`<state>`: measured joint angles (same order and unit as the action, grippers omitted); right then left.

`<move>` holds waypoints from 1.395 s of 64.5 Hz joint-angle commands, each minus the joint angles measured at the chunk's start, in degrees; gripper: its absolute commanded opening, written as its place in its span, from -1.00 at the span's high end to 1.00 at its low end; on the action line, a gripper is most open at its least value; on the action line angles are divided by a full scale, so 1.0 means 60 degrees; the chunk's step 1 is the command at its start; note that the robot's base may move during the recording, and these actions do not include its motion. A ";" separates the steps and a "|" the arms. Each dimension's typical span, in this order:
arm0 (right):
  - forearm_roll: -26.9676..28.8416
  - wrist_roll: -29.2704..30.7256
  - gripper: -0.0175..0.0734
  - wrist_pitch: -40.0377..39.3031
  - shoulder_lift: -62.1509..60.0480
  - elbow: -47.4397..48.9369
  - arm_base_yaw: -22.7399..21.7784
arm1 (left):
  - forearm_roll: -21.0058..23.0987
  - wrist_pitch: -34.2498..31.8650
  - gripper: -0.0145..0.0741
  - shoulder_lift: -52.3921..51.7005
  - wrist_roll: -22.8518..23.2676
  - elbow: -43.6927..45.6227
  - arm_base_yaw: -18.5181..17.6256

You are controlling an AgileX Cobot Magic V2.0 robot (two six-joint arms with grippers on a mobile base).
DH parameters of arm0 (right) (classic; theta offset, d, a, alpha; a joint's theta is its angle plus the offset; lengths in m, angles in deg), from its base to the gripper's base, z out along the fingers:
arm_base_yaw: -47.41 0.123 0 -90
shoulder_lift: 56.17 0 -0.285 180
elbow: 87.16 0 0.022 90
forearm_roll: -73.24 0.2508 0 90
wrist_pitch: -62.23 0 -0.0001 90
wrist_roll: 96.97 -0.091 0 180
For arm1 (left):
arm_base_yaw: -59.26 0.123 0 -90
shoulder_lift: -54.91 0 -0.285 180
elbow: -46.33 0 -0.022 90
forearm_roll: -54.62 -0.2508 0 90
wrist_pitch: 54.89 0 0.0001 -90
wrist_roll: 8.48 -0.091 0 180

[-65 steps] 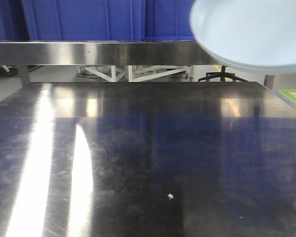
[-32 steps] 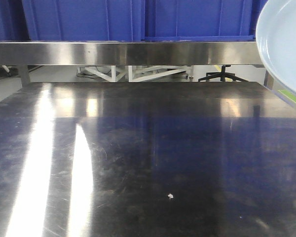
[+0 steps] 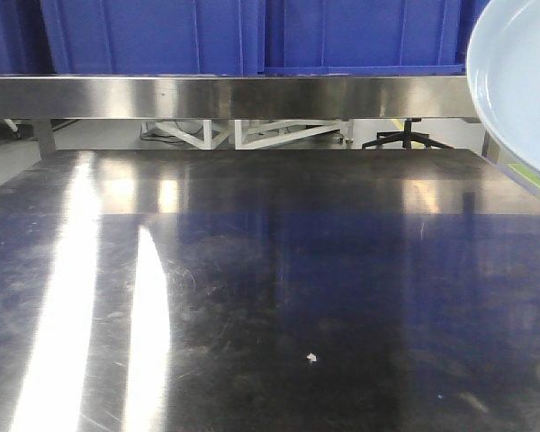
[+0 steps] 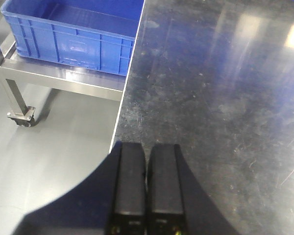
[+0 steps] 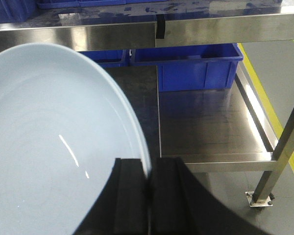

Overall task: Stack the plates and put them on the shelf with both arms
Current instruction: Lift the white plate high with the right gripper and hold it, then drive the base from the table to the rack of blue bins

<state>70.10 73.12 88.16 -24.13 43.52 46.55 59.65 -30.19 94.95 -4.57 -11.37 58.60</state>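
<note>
One plate (image 3: 522,81) hangs at front view's right edge above the table (image 3: 252,270), unchanged from half a second ago. Left wrist: left gripper (image 4: 147,149) closed, empty. Right wrist: right gripper (image 5: 150,164) pinches the plate's rim.

A glossy, pale blue-white plate (image 5: 49,147) hangs tilted, its rim pinched in the right hand (image 5: 149,169).
</note>
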 commanded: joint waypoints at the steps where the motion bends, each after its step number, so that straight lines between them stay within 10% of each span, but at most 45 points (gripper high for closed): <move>1: -0.0072 0.0043 0.55 -0.0950 0.0022 0.0292 -0.0076 | 0.0088 -0.0645 0.48 0.0013 0.0066 0.0278 -0.0040; 90: -0.0072 0.0043 0.55 -0.0950 0.0022 0.0292 -0.0076 | 0.0088 -0.0645 0.48 0.0030 0.0066 0.0278 -0.0040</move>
<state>70.10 73.26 88.16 -24.13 43.52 46.48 59.65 -30.19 94.95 -4.57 -11.37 58.60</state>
